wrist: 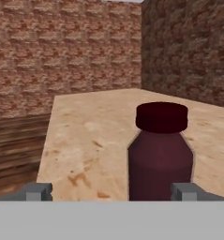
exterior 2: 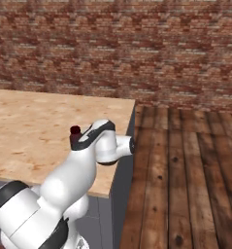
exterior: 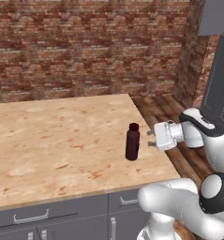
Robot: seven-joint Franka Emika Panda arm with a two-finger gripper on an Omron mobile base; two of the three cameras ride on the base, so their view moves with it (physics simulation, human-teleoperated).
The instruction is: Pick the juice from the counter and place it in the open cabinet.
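Observation:
The juice point(exterior: 132, 142), a dark maroon bottle with a dark cap, stands upright on the wood-grain counter point(exterior: 57, 136) near its right front corner. My gripper point(exterior: 150, 138) is level with the bottle and just to its right, open, with nothing between its fingers. In the hand view the juice point(wrist: 160, 154) sits close ahead, right of centre, in line with the right fingertip point(wrist: 186, 191), and the gripper point(wrist: 112, 192) stands wide open. In the right base view my arm hides the lower part of the juice. The dark grey panelled cabinet point(exterior: 220, 84) rises at the far right.
A brick wall point(exterior: 85, 47) runs behind the counter and turns a corner at the right. Wooden floor point(exterior 2: 185, 170) lies beyond the counter's right edge. Grey drawer fronts with silver handles point(exterior: 31, 218) sit below the front edge.

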